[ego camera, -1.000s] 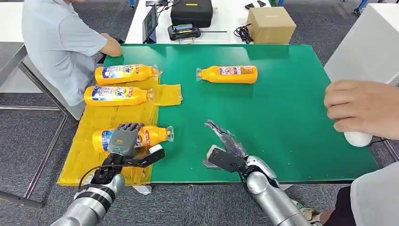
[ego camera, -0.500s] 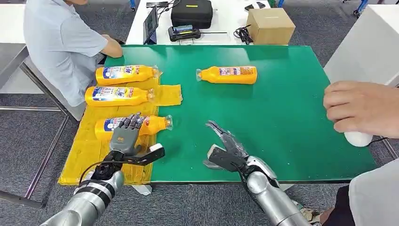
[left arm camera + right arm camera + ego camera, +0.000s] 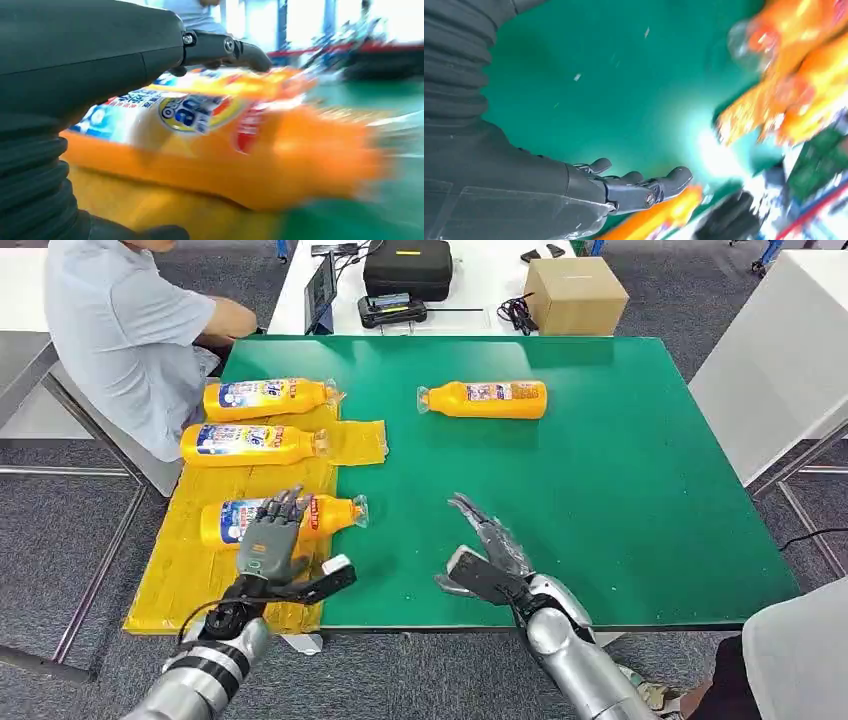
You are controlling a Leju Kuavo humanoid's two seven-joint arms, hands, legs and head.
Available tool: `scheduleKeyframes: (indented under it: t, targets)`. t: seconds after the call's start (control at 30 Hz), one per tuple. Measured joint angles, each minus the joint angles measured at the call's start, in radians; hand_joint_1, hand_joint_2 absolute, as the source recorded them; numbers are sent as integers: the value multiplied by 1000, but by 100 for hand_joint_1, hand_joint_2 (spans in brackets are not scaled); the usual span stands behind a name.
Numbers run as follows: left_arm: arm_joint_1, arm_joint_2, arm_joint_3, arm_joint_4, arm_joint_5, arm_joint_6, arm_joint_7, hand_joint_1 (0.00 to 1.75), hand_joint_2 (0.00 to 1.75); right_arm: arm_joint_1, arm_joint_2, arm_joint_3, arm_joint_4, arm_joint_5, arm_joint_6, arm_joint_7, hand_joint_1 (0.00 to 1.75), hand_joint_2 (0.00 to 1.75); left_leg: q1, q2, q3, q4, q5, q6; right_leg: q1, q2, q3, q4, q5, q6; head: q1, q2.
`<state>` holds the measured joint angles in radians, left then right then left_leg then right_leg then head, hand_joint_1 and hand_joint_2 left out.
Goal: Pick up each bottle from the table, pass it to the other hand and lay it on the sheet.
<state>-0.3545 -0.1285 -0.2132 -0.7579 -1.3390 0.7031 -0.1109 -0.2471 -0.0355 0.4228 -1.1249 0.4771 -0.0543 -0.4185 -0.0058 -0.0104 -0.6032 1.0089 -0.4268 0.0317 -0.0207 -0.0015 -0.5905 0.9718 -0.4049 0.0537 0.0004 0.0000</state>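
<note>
Three bottles [image 3: 262, 444] on sheet [image 3: 190, 570]

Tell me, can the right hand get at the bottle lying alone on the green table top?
Probably yes. The right hand is open and holds nothing, and bare green table lies between it and the lone bottle; reach across looks long, though.

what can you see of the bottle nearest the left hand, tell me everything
The bottle nearest the left hand is orange-yellow plastic with a blue, white and red label and a clear cap end. It lies on its side on the yellow sheet, its cap end reaching over the sheet's edge toward the green table. The left hand is over its middle, fingers spread; contact cannot be confirmed. It is the nearest of three bottles on the sheet.
</note>
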Motion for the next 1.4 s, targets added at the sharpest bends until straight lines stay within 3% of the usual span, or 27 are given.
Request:
scheduleKeyframes:
  t: [0.1, 0.2, 0.43, 0.63, 0.87, 1.17, 1.4]
  targets:
    - [125, -42, 4, -185, -3, 0, -78, 0, 175, 62, 8, -35, -64, 20, -80, -13, 0, 175, 0, 2, -4, 0, -2, 0, 0, 1, -5, 0, 0, 0, 0, 0]
    - [250, -118, 60, -431, 26, 4, -285, 0, 175, 136, 8, -81, -176, 25, -129, -63, 0, 175, -1, 1, -7, 0, -3, 1, -1, 0, -7, -1, 0, 0, 1, 0]
    - [393, -193, 116, -727, 404, 3, -480, 0, 175, 173, -68, -201, -264, 260, -210, 39, 0, 175, -1, 2, -5, 0, -4, 2, -1, 1, -6, -1, 0, 0, 0, 0]
    - [439, -215, 94, -791, 668, -6, -499, 0, 175, 173, -134, -251, -265, 453, -247, 107, 0, 175, -1, 1, -5, 0, -3, 2, -1, 1, -5, -1, 0, 0, 0, 0]
    - [443, -201, -14, -800, 863, -3, -468, 0, 175, 139, -176, -253, -230, 657, -314, 198, 0, 175, -1, 2, -5, 0, -3, 3, -1, 1, -5, -1, 0, 0, -1, 0]
    - [451, -161, -110, -823, 947, -3, -447, 0, 175, 47, -204, -228, -105, 755, -329, 267, 0, 175, -1, 1, -5, 0, -3, 2, -1, 0, -5, -1, 0, 0, 0, 0]
    - [452, -146, -138, -823, 962, -3, -444, 0, 175, -34, -216, -187, 3, 744, -267, 272, 0, 175, -1, 1, -5, 0, -3, 2, -1, 1, -5, -1, 0, 0, -1, 0]
